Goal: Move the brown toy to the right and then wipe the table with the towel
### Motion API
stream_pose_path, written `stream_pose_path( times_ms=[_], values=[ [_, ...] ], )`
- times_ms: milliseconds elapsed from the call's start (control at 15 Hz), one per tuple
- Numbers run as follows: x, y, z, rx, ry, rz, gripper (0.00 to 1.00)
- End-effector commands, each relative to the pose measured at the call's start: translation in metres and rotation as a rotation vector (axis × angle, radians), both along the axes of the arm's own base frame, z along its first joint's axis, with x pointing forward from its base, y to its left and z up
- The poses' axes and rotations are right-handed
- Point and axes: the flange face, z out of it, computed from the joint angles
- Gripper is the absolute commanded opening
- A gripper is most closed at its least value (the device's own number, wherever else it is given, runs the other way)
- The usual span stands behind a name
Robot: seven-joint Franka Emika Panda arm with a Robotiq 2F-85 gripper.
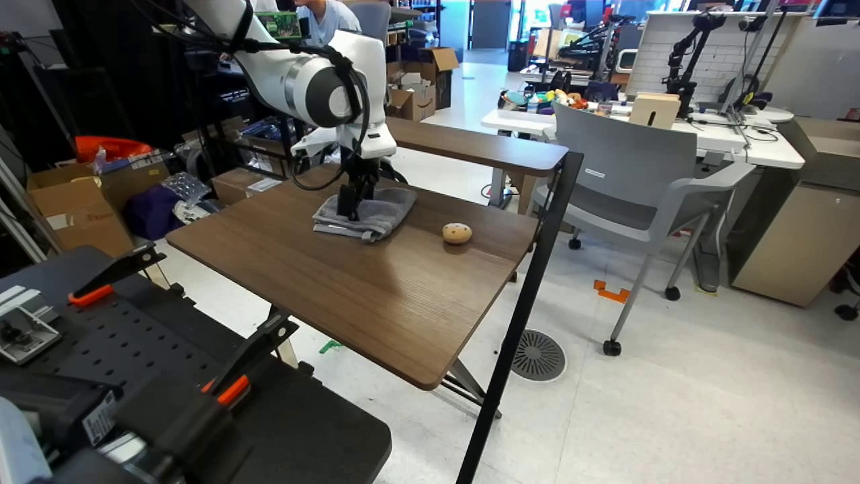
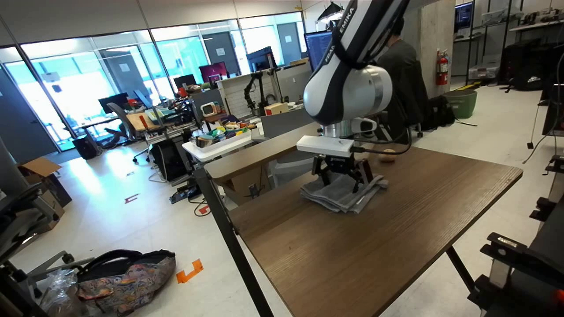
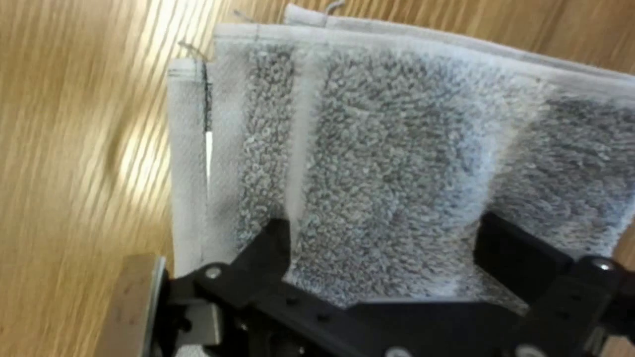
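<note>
Towel (image 1: 391, 207) lies folded flat on the table (image 1: 336, 282), right below the gripper (image 3: 383, 235), set in from the edge that runs alongside the raised shelf (image 1: 470, 142). And here are the jaws, pointing down, spread well apart: one sits by the pale hem, its partner is out across the gray pile, and looped cloth fills the gap between them. Contact? Hard to call; they blur dark against the cloth, so I can't tell whether they touch it or hang just above. Look at those layers, rumpled along the hems, loose threads sticking out at the corners!

Over to the brown toy (image 1: 457, 233): small, rounded, tan with dark spots, resting on the wood grain apart from the towel. It sits between the towel and the end edge by the black upright (image 1: 519, 323), closer to the shelf-side corner than to the rounded front corner. In an exterior view it peeks out near the table's far edge, a black cable (image 2: 372, 151) crossing in front of it. The white arm (image 2: 330, 94) reaches down from above, its wrist over the towel, and the dark grain runs on out to the front corner.
</note>
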Motion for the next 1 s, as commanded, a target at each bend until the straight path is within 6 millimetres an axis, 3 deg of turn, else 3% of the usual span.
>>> stream_pose_path(
  times_ms=[0,200,267,400,533,733,867,933],
  values=[
    [-0.011,0.079,-0.004,0.04,-0.02,0.121,1.0],
    [-0.038,0.14,-0.006,0.061,-0.02,0.257,1.0],
    [-0.043,0.151,-0.006,0.06,-0.026,0.283,1.0],
    [-0.047,0.147,-0.007,0.062,-0.029,0.296,1.0],
    [-0.037,0.111,-0.01,0.05,-0.045,0.229,1.0],
    [-0.013,0.032,-0.018,-0.012,-0.091,0.056,1.0],
    [-0.006,-0.023,-0.022,-0.026,-0.071,-0.029,1.0],
    [-0.007,-0.039,-0.024,-0.041,-0.066,-0.046,1.0]
  ],
)
